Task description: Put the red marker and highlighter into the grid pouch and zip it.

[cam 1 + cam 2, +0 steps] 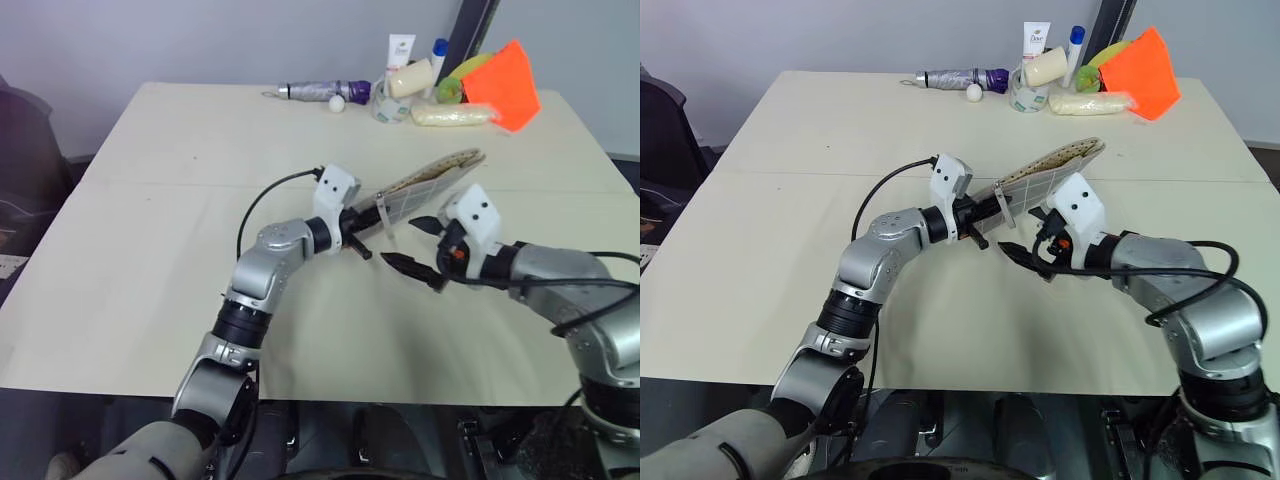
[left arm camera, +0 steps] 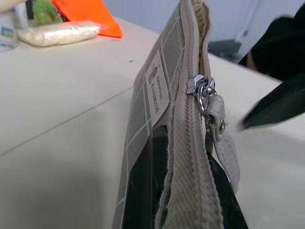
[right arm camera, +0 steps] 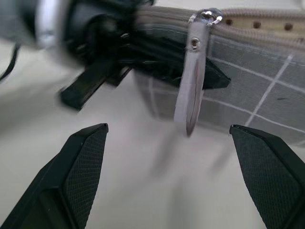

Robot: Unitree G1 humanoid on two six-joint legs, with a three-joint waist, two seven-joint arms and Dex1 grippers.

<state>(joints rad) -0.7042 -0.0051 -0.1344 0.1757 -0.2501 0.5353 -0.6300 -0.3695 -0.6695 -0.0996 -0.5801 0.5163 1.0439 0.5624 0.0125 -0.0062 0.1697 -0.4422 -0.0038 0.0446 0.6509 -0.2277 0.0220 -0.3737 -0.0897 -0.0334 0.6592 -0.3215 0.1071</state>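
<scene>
**Pouch Aloft Between Our Two Claws**

We are holding the grid pouch [image 1: 432, 180] up off the table [image 1: 150, 200] with our left claw [image 1: 372, 216], whose fingers are clenched on the pouch's near end. The pouch is slanting up and away from that claw, its zipper edge uppermost and its white centre label [image 2: 157, 88] facing sideways. The metal zipper slider [image 2: 200, 88] is sitting just beyond our left claw's fingertips, and the pale pull cord [image 3: 190, 95] is dangling from it.

Our right claw [image 1: 420, 248] is hovering just beside the pouch, its two black fingers [image 3: 76, 176] spread wide and gripping nothing. In the right wrist view the pull cord is hanging ahead of that claw, between the lines of its two fingers, and not touching either.

Well beyond both claws, at the table's far edge, an orange cloth [image 1: 505, 85], a pale oblong packet [image 1: 452, 115], a purple-and-silver tube [image 1: 320, 92] and some bottles [image 1: 400, 52] are lying clustered.
</scene>
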